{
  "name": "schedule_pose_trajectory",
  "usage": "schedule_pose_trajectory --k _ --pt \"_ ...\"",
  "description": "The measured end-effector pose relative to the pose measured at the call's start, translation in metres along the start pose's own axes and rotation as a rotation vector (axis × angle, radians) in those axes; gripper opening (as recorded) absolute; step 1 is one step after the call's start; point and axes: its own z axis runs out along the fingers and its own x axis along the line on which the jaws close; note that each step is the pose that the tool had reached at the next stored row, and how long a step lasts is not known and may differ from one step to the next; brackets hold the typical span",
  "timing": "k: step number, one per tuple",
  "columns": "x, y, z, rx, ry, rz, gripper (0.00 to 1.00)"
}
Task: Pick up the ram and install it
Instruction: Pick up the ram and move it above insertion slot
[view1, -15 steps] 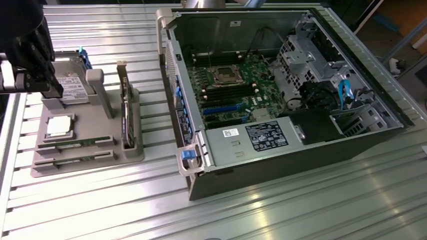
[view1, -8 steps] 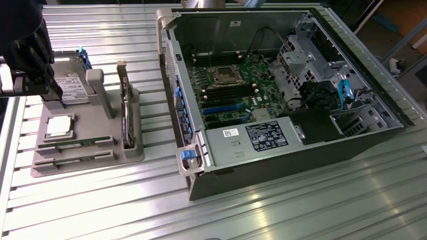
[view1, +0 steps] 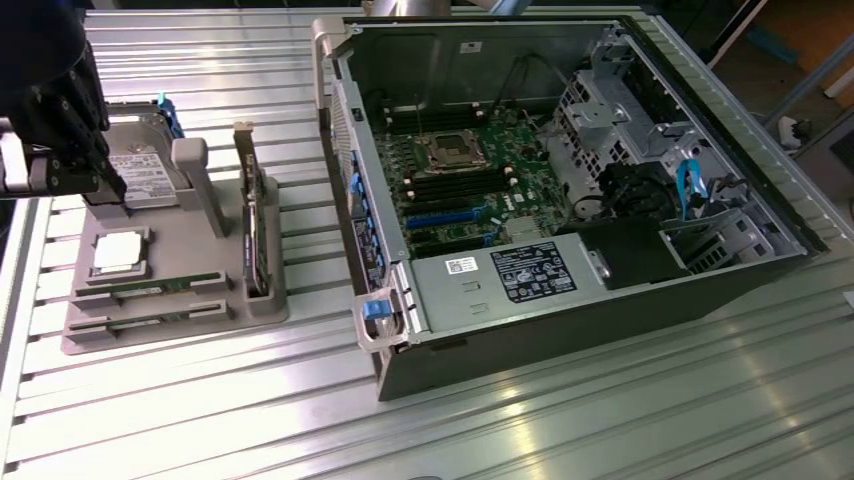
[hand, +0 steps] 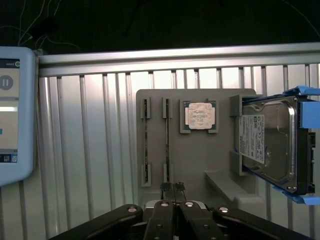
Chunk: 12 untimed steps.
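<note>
End effector (hand: 172, 186), closed and empty, hovers by two ram sticks (hand: 167, 136).

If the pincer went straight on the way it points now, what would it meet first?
Likely the grey plastic holder tray, beside the end of the thin ram stick standing edge-on in its slot. The shut pincer points there; depth is unclear, so possibly the stick itself.

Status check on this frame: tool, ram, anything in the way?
Tool shut, holding nothing, over the holder. Ram in its holder slot, not gripped. CPU and hard drive sit beside it, not between.
</note>
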Motion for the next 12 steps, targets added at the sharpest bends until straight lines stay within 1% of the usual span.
schedule_pose_trajectory --k 12 --pt "0.0005 0.0 0.0003 0.0001 -0.0001 0.0 0.11"
